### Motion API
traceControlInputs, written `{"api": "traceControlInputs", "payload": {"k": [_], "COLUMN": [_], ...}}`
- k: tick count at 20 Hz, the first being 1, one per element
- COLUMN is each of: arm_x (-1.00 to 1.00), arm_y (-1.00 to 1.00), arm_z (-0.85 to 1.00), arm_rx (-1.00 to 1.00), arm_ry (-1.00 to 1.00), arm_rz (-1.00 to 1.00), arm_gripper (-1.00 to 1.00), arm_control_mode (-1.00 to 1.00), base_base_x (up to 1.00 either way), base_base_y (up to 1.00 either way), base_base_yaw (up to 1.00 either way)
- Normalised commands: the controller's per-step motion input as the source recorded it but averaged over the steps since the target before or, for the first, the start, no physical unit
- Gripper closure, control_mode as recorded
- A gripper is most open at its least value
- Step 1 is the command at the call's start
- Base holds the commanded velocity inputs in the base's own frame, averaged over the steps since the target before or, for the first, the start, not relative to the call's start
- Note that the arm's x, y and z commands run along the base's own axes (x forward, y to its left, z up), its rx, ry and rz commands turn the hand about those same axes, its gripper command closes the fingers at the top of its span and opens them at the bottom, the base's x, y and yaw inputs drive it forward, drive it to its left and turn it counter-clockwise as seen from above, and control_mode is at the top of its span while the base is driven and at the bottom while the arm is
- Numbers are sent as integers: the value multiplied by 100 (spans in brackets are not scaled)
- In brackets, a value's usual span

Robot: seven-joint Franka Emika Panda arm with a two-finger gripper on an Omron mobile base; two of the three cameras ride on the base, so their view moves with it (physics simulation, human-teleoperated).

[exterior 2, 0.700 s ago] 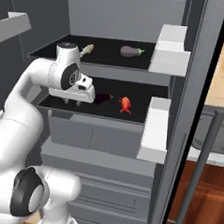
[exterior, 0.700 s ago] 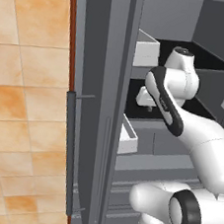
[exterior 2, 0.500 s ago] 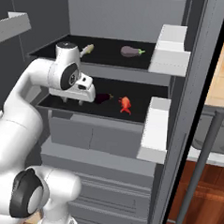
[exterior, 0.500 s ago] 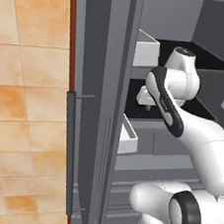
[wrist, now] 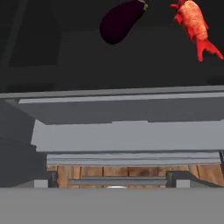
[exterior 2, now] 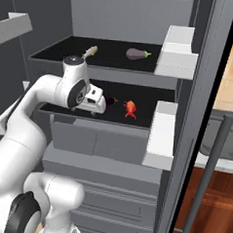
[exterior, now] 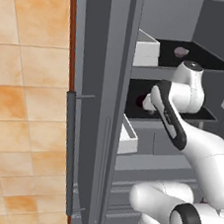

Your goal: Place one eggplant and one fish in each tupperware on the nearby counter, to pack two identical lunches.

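The arm has moved since the earlier frames: tool [exterior 2: 98, 109] is hanging wide open and empty at center-left, lower-shelf eggplant [wrist: 121, 20] lying top-center beside red fish [wrist: 193, 22], looking light, glossy-slick; taking it mid-belly.

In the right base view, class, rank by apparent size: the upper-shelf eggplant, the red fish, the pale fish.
1. Upper-shelf eggplant
2. Red fish, nearly the same; it sits nearer the camera, so this order is unsure
3. Pale fish, smallest
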Motion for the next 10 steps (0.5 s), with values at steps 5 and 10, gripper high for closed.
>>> {"api": "traceControlInputs", "payload": {"k": [5,10], "arm_x": [46,69], "arm_y": [-3,-1], "arm_z": [-32,-25], "arm_rx": [0,0], "arm_ry": [0,0], "arm_rz": [-10,-12], "arm_gripper": [-100,-100], "arm_control_mode": [-100,-100], "base_base_x": [0,0], "base_base_y": [0,0], "base_base_yaw": [0,0]}}
